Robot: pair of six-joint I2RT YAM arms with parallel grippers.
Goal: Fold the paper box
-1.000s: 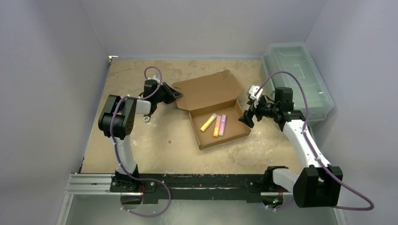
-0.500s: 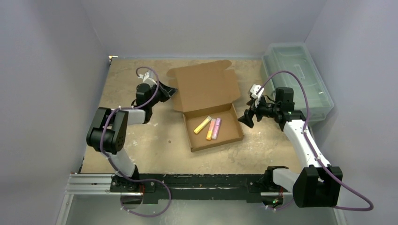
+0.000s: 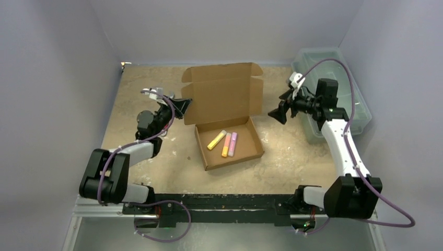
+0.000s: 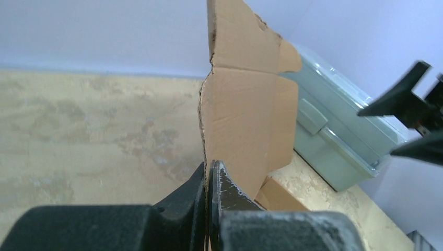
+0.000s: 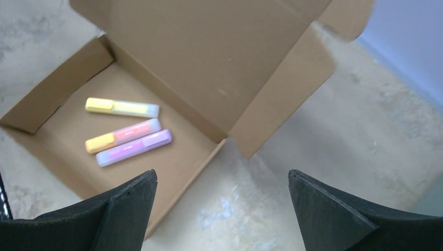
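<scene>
1. The tabletop (image 3: 156, 71) is looking tan and pretty scuffed, with pale patches all over; plain lavender-grey walls (image 3: 224, 26) are closing it in on three sides; a translucent green plastic bin (image 3: 334, 68) is sitting in the far right corner.
2. The paper box (image 3: 248, 144) is sitting mid-table with its tray lying flat and its lid (image 3: 222, 97) standing up along the far side; three highlighters, yellow (image 3: 216, 140), orange (image 3: 226, 145) and purple (image 3: 233, 144), are lying side by side in the tray.
3. The left pincer (image 3: 184, 104) is pinching the lid's left edge, its fingers squeezing tight on the cardboard.
4. The right pincer (image 3: 279, 112) is hanging just right of the lid, spreading wide; it's gripping nothing and touching nothing.
</scene>
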